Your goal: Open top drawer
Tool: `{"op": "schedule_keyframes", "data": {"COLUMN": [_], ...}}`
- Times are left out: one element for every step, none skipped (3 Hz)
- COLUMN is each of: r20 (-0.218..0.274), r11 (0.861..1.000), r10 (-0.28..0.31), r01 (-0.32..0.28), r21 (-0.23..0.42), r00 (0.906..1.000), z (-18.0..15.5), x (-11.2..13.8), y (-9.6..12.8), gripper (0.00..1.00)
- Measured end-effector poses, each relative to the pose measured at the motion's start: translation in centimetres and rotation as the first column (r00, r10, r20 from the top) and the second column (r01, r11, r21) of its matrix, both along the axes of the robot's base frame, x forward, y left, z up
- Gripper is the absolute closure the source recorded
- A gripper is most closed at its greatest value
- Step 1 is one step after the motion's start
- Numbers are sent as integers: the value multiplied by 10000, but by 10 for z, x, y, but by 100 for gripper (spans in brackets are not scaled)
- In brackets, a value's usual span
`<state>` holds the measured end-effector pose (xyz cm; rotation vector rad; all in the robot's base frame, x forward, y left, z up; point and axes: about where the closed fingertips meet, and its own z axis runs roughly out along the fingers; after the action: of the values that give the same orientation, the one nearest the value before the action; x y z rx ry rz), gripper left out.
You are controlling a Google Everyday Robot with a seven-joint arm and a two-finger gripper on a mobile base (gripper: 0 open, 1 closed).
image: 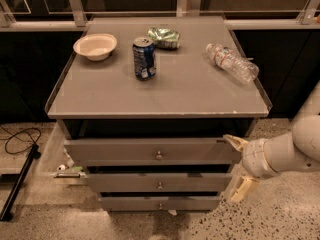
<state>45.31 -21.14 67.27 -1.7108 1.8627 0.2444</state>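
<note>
The top drawer is a wide grey front just under the cabinet top, with a small round metal knob at mid-front. It looks shut or nearly so; no interior shows. Two narrower grey drawer fronts sit below it. My gripper is at the right end of the drawers, fingers spread wide apart, one cream fingertip by the top drawer's right corner, the other lower down. It holds nothing and is well right of the knob.
On the grey cabinet top stand a white bowl, a blue can, a crumpled green bag and a lying plastic bottle. A black cable lies on the speckled floor at left.
</note>
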Motion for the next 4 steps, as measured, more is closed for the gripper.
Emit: {"op": "schedule_keyframes", "data": {"r20": [0,0,-7,172], "r11": [9999,9999,9998,9999], "r10": [72,74,171,105], "r01": [-72,-74,-171,-107], "r21": [-125,-124,-44,82], "r00": [10000,10000,9999,9998], "z": [-20,-20,-28,-46], "x": [42,42,57,85], "y": [3,3,6,13], "gripper": [0,0,0,0]}}
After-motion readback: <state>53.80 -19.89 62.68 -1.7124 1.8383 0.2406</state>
